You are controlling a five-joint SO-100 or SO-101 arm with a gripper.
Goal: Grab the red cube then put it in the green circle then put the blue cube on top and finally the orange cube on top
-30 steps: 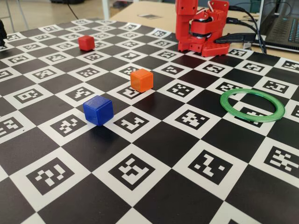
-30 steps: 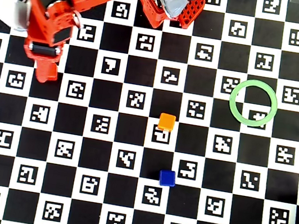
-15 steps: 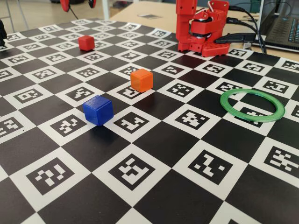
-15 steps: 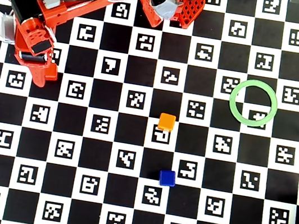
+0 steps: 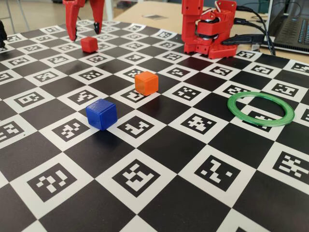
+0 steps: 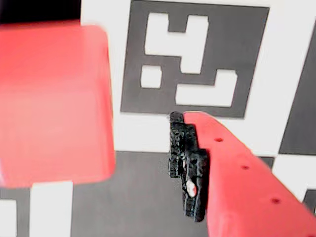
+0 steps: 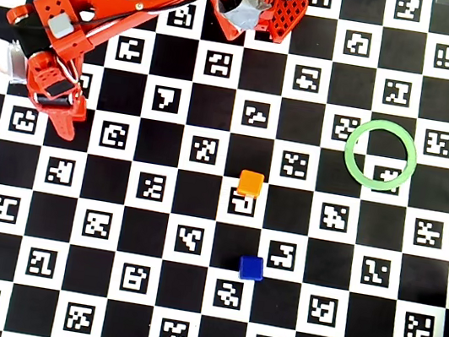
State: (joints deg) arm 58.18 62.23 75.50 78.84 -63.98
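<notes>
At the far left corner of the checkered marker board (image 5: 159,145) in the fixed view, the gripper (image 5: 85,30) hangs with its two red fingers (image 5: 73,21) spread wide, released, one on each side of the red cube (image 5: 89,44) and slightly above and behind it. No contact between fingers and cube is visible in that view. The red cube sits flat on the board. The wrist view shows the same cube (image 6: 52,103) large and blurred at left, with one red finger and its black ribbed pad (image 6: 190,168) at lower right; a clear strip of board separates pad and cube. In the overhead view the arm (image 7: 105,4) reaches from its base (image 7: 263,4) at top centre toward the left edge, and the cube is partly hidden beneath the gripper.

The orange cube (image 5: 146,82) rests near the board's middle, well apart from the gripper; overhead it (image 7: 249,183) lies partly on a white marker square. The blue cube (image 5: 101,114) stands nearer the fixed camera, to the left of the orange one and not touching it; overhead it (image 7: 252,267) appears below and slightly right of the orange cube.

The green circle (image 5: 285,116) lies flat at the right side of the board, its open middle showing only board pattern. Overhead the ring (image 7: 350,158) straddles black and white squares, well apart from all three cubes.
</notes>
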